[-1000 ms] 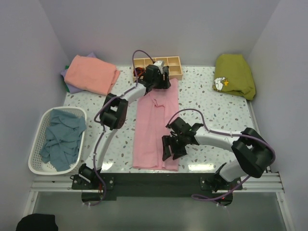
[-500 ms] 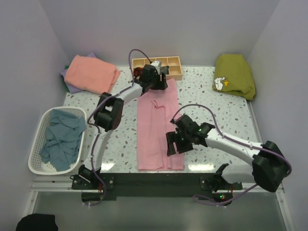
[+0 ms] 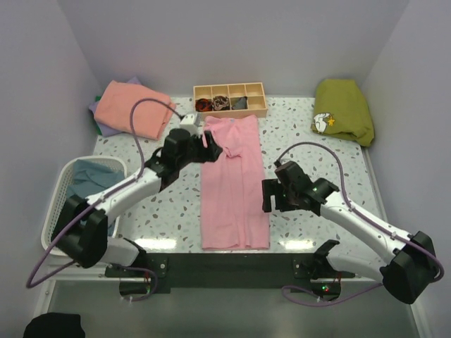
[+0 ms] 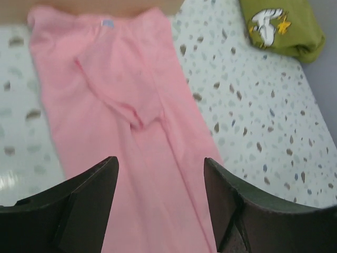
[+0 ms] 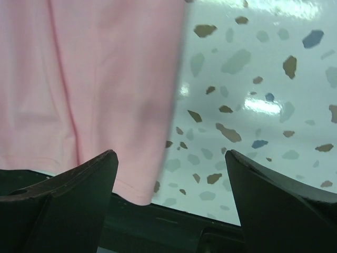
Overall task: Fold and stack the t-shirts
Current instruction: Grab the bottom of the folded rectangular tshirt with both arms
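A light pink t-shirt (image 3: 234, 184) lies folded lengthwise as a long strip down the middle of the table, collar end by the wooden tray. My left gripper (image 3: 211, 146) hovers open over its far left edge; in the left wrist view the pink t-shirt (image 4: 131, 126) fills the space below the empty gripper (image 4: 160, 184). My right gripper (image 3: 270, 197) stands open just right of the strip, holding nothing; the right wrist view shows the pink t-shirt's hem corner (image 5: 95, 79) by the left finger of the gripper (image 5: 171, 179). A folded salmon-coral t-shirt (image 3: 134, 107) rests on a lavender one (image 3: 100, 127) at the back left.
A white basket (image 3: 55, 232) at the left holds crumpled teal-blue t-shirts (image 3: 86, 177). A compartmented wooden tray (image 3: 230, 98) sits at the back centre. An olive-green folded shirt with a cartoon print (image 3: 343, 109) lies at the back right, also in the left wrist view (image 4: 281, 23). The table's dark front edge (image 5: 174, 226) is near.
Both arms drew away from the pink t-shirt: the left came back from the tray end toward the left, the right slid off to the right and opened wider. The strip lies flat.
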Motion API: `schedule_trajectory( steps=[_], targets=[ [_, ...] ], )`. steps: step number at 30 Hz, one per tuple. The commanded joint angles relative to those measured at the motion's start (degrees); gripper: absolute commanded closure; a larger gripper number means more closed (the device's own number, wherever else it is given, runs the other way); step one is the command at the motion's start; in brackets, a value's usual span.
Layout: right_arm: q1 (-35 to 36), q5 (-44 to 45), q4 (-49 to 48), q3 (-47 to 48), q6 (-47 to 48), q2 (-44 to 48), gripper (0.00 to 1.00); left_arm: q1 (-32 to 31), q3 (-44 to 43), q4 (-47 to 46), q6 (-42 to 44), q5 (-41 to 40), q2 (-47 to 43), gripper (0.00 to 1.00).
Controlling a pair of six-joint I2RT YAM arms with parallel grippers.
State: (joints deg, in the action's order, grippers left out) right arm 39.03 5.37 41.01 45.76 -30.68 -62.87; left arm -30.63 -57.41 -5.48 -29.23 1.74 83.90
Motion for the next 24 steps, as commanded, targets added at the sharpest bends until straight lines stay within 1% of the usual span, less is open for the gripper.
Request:
schedule_trajectory(
  steps=[1, 2, 3, 4, 5, 6, 7, 8, 10, 12, 13, 15, 16, 18, 19, 21, 22, 24],
  targets=[
    [-4.0, -3.1, -0.6, -5.9, -0.7, 6.6, 0.14, -3.5, 19.2, 3.0, -9.2, -5.7, -12.9, 0.29],
    [-5.0, -3.9, -1.6, -7.2, -0.8, 8.1, 0.14, -4.3, 23.3, 5.4, -10.3, -6.6, -15.9, 0.29],
    [-5.2, -4.8, -2.8, -9.2, -1.1, 10.4, 0.14, -5.0, 24.9, 8.3, -12.6, -7.3, -21.5, 0.29],
    [-5.3, -5.2, -3.9, -9.8, -2.4, 11.4, 0.14, -7.3, 26.0, 10.3, -13.7, -8.4, -24.1, 0.29],
    [-5.5, -5.3, -3.8, -10.2, -3.4, 11.8, 0.14, -8.3, 27.8, 14.5, -15.1, -9.7, -26.5, 0.28],
    [-5.6, -5.3, -3.7, -10.8, -4.4, 11.8, 0.14, -9.2, 28.5, 16.6, -17.7, -10.1, -30.6, 0.29],
    [-5.6, -5.3, -3.8, -11.0, -5.4, 10.9, 0.14, -10.5, 29.1, 18.7, -19.1, -10.1, -32.2, 0.29],
    [-5.5, -8.3, -3.8, -11.3, -6.0, 10.3, 0.14, -11.1, 30.4, 22.4, -20.6, -10.2, -33.9, 0.29],
    [-5.5, -11.8, -6.1, -13.1, -8.0, 8.4, 0.16, -13.3, 31.7, 24.5, -23.5, -9.8, -37.4, 0.30],
    [-5.5, -15.4, -8.4, -16.5, -10.1, 8.6, 0.18, -15.1, 32.7, 27.5, -25.5, -10.7, -38.6, 0.30],
    [-5.5, -15.8, -9.7, -17.7, -12.1, 9.1, 0.19, -16.9, 32.7, 28.4, -26.0, -10.8, -38.5, 0.30],
    [-5.5, -15.7, -8.9, -20.1, -13.7, 12.3, 0.20, -19.1, 33.0, 30.4, -28.7, -10.4, -37.6, 0.31],
    [-5.5, -15.8, -8.4, -20.5, -14.1, 13.6, 0.21, -22.0, 33.2, 30.7, -29.7, -10.5, -37.1, 0.32],
    [-5.5, -16.5, -7.0, -21.4, -14.8, 16.5, 0.22, -25.3, 34.2, 30.9, -33.1, -10.8, -35.6, 0.32],
    [-5.5, -16.9, -6.6, -21.6, -14.9, 17.1, 0.23, -28.6, 34.6, 31.0, -34.4, -11.5, -34.9, 0.32],
    [-5.3, -17.2, -5.8, -22.4, -15.3, 18.0, 0.24, -31.6, 35.3, 32.0, -38.3, -12.6, -33.1, 0.33],
    [-5.1, -17.5, -6.0, -22.7, -15.5, 18.0, 0.25, -34.6, 35.3, 32.4, -39.4, -14.1, -32.8, 0.33],
    [-4.6, -18.7, -7.3, -23.9, -16.3, 18.0, 0.26, -37.0, 35.9, 32.0, -41.7, -13.8, -32.0, 0.32]
  ],
)
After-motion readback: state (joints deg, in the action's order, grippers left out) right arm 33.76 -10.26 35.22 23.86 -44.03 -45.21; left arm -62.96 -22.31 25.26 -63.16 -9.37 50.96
